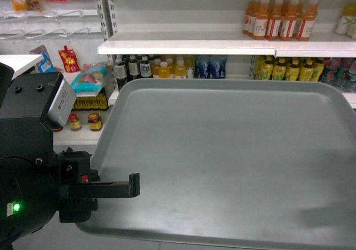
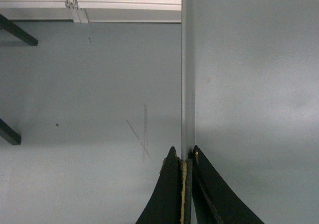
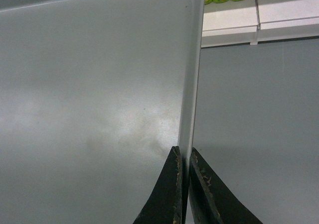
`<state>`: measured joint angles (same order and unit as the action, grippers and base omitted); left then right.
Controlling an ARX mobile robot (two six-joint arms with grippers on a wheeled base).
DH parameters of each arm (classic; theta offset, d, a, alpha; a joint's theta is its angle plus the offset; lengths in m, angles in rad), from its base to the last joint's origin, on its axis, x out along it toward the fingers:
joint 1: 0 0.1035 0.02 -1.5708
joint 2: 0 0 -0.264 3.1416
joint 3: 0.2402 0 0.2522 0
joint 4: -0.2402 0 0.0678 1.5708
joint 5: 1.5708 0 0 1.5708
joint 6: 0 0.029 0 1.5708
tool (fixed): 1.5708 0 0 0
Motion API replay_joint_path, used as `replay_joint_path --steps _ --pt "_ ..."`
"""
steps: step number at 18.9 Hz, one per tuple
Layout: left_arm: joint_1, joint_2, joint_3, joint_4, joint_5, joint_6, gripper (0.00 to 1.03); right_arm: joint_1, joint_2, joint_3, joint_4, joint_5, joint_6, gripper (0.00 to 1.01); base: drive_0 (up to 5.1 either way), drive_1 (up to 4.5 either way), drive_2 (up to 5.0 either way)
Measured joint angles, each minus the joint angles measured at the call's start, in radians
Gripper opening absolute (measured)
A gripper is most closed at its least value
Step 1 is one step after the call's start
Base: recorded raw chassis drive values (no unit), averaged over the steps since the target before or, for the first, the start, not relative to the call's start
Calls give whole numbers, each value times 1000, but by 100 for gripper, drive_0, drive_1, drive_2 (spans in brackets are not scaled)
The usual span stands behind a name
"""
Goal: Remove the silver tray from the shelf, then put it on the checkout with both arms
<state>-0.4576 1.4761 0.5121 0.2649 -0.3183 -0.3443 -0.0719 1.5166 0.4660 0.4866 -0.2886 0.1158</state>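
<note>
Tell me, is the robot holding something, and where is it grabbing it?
Yes: the large flat grey-green metal tray, pinched by its raised rim, left gripper on the left edge, right gripper on the right edge.

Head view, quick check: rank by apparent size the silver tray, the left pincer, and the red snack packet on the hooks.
1. silver tray, fills most of the frame, though it is nearest the camera
2. left pincer
3. red snack packet, far back, so apparent size only

Left gripper (image 2: 185,159) and right gripper (image 3: 183,157) both clamped.
</note>
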Motion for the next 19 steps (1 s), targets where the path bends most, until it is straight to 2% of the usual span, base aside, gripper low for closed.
replay_joint_path --steps 19 --pt "0 0 0 2 0 0 3 0 2 0 0 0 0 3 7 -426 440"
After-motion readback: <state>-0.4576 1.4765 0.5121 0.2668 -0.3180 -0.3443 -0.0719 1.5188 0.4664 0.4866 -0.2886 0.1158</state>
